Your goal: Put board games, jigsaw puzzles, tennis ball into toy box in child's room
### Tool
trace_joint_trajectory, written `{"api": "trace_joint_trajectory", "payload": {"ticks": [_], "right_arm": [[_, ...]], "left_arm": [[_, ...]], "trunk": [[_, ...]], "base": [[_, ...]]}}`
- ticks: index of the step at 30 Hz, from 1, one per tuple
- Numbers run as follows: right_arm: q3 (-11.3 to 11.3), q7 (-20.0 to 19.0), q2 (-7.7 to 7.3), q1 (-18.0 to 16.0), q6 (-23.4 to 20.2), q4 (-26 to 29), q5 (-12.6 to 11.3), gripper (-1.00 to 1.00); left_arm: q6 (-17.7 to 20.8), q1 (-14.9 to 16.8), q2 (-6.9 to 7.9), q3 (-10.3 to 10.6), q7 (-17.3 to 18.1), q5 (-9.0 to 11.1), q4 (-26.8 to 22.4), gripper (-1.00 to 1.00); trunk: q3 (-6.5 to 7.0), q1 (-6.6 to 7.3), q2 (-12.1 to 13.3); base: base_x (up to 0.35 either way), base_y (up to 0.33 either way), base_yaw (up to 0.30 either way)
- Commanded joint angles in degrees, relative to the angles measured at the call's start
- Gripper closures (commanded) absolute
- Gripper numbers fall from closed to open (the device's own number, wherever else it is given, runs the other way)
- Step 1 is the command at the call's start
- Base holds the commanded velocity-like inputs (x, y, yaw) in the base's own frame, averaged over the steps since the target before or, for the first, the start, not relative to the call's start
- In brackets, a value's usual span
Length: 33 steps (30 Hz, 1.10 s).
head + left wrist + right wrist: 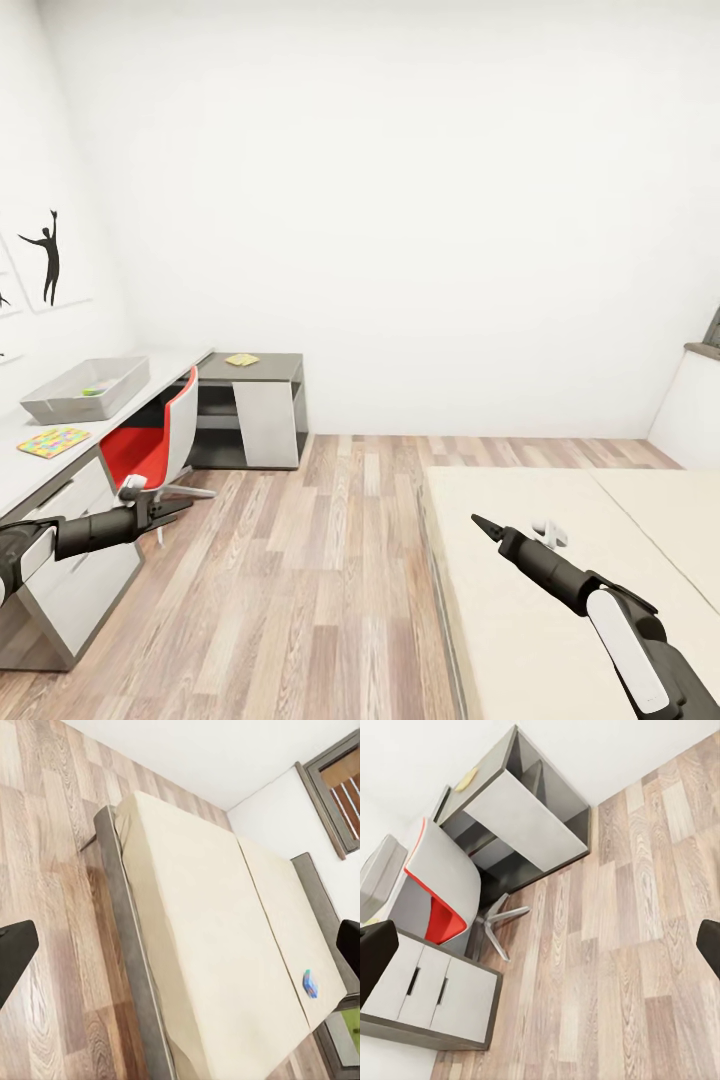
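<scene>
Two empty claws held out over the wood floor, desk to one side and bed to the other.

Left gripper (172,507) hangs just in front of the red chair (150,440), beside the table (25,470); its left wrist view shows the dark fingertips (13,952) set wide apart with nothing between them; right gripper (480,523) pokes out over the near corner of the bed (560,560), its tips likewise spread and empty in its wrist view; up and back from the left gripper, on the table, sits the toy box (85,388) with a yellow-green tennis ball (91,391) inside; a jigsaw puzzle (54,441) lies just in front of the box; another puzzle (242,360) rests on the far desk end; a small blue board game (310,984) lies near the bed's far end.
</scene>
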<state>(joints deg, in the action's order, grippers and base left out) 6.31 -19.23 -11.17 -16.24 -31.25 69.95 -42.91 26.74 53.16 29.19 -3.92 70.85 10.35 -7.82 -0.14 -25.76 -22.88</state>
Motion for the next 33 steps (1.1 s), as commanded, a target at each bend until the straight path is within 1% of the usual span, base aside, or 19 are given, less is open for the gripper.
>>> {"api": "trace_joint_trajectory", "payload": {"ticks": [1,33], "right_arm": [[0.1,-0.1,0.01,0.0,-0.4,0.0,-0.2,-1.0],[0.1,-0.1,0.08,0.0,-0.4,0.0,-0.2,-1.0]], "left_arm": [[0.6,0.0,-0.01,-0.4,0.2,-0.2,0.0,-1.0],[0.6,0.0,-0.01,-0.4,0.2,-0.2,0.0,-1.0]], "trunk": [[-0.02,-0.02,0.0],[-0.02,-0.02,0.0]], "base": [[0.0,0.0,-0.006],[0.0,0.0,0.0]]}}
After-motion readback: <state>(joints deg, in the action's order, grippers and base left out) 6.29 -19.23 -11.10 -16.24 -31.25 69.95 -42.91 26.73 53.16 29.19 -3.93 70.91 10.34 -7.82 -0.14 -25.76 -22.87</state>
